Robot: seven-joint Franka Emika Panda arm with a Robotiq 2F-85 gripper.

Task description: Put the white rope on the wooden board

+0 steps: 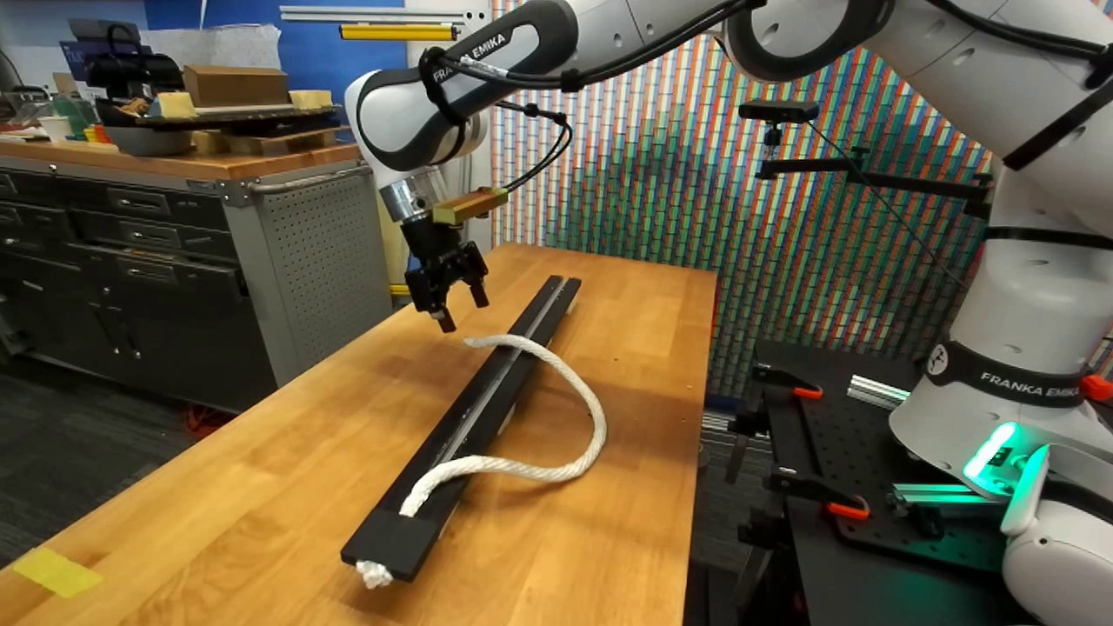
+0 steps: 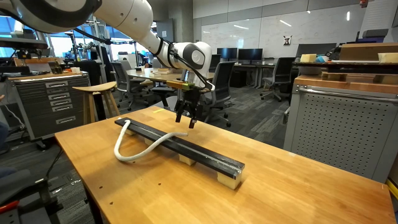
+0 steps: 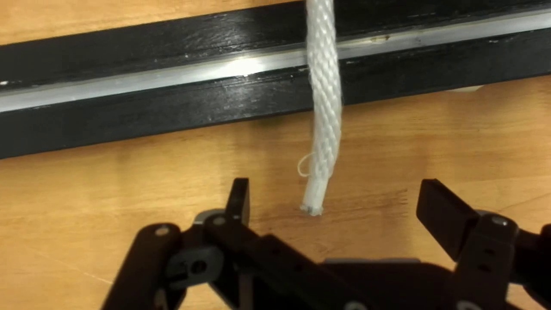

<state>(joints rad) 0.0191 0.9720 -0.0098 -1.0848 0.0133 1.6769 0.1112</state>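
Bands of bright, many-coloured panelling (image 1: 609,156) back the room in an exterior view, beside a cabinet (image 1: 317,243) with a perforated grey side; a whiteboard (image 2: 231,40), a desk chair (image 2: 283,69) and a wooden stool (image 2: 96,88) show farther off in an exterior view.

Light brown and broad, the worktop (image 1: 261,487) carries a scrap of yellow tape (image 1: 57,571) near one corner. Roughly lengthwise along it lies the wooden board (image 1: 487,416), narrow and black, with a silvery strip (image 3: 193,73) down its middle; pale blocks (image 2: 229,180) hold it up off the surface. One end of the board sits near the short edge by the taped corner, and a white tuft (image 1: 374,574) shows there.

The white rope (image 1: 539,472) is only partly on the board. From near that same end it runs off one side and bows out toward the long edge nearest the robot's base (image 1: 983,417), then crosses back over the board, its free tip jutting past the other side, toward the long edge by the tape. Whether the tip touches the worktop cannot be told.

Just above that tip hangs the tool (image 1: 464,313), pointing down, its fingers (image 3: 443,215) spread well apart. From the wrist view, the tip shows in the gap between them. A white arm (image 1: 622,26) reaches in over the worktop from the long edge on the base's side.
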